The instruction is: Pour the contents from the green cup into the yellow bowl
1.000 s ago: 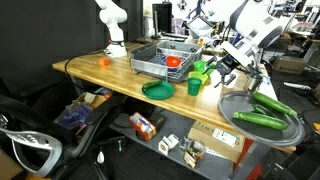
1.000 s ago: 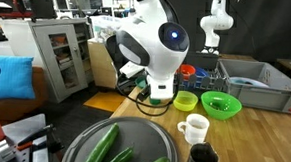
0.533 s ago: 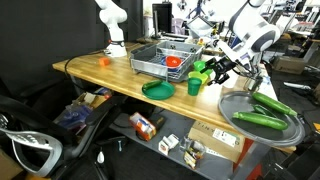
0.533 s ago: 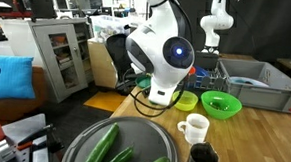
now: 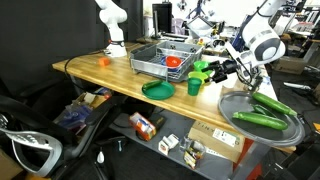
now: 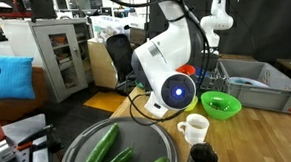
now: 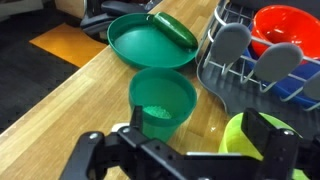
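In the wrist view the green cup (image 7: 162,100) stands upright on the wooden table with small pale green beads in its bottom. The yellow bowl (image 7: 233,141) sits just right of it, partly behind my right finger. My gripper (image 7: 198,128) is open and empty, hovering above the gap between cup and bowl, its left finger (image 7: 137,120) over the cup's near rim. In an exterior view the cup (image 5: 194,87) stands near the table's edge, with the gripper (image 5: 214,72) just above and behind it. The arm hides both from the facing camera.
A flat green plate (image 7: 150,45) with a cucumber (image 7: 175,30) lies beyond the cup. A grey dish rack (image 7: 228,60) holding a red bowl (image 7: 290,25) stands at the right. A bright green bowl (image 6: 220,103), a white mug (image 6: 193,127) and a tray of cucumbers (image 6: 117,145) are nearby.
The arm has turned its wrist near the cup and bowls. Its wrist now covers the yellow bowl in an exterior view. The gripper stayed open.
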